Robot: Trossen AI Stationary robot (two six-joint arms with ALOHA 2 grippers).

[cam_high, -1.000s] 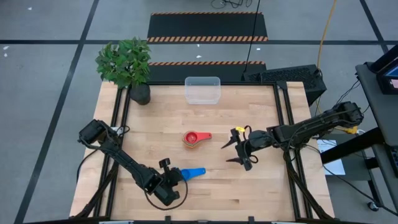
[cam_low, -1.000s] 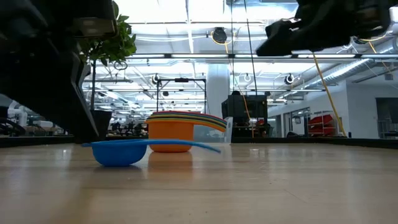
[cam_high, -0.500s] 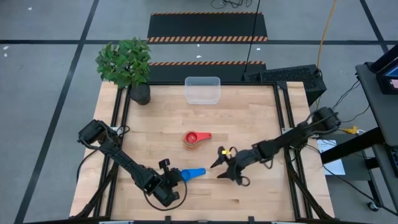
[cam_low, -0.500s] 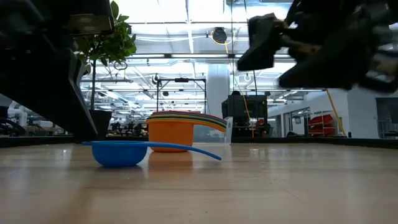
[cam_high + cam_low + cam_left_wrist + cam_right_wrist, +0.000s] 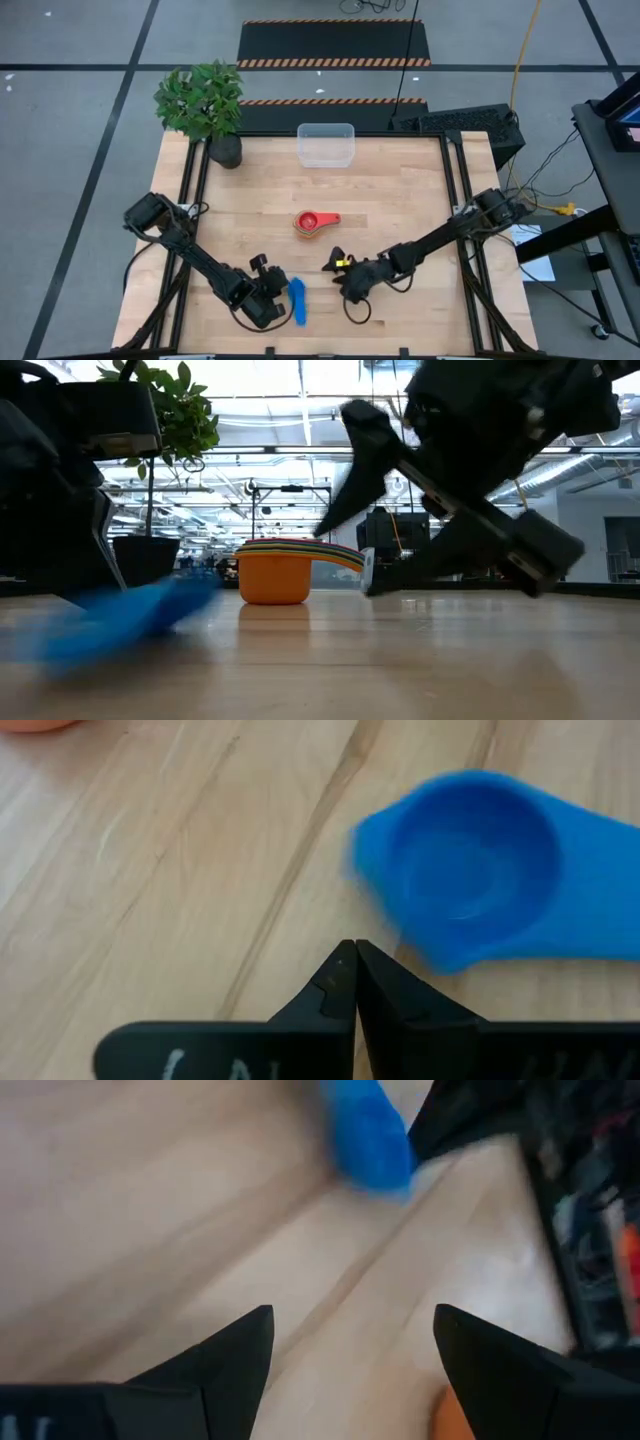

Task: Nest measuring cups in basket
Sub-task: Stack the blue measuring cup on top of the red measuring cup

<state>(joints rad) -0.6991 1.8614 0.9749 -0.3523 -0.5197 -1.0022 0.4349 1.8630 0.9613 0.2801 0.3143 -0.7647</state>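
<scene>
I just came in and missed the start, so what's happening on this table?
Two robot arms are gathering measuring cups. A stack of nested cups sits mid-table, and the clear basket at the far edge holds none. One blue cup lies loose near the front, just beside the shut left gripper. The right gripper, open, is low over the table, close to that cup.

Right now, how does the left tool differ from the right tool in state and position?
The left tool is shut, its fingers pressed together; the right tool is open, its fingers wide apart. The left tool sits right beside the blue cup, while the right tool is farther from it, to the right of that cup. Both hold nothing and are low over the table.
</scene>
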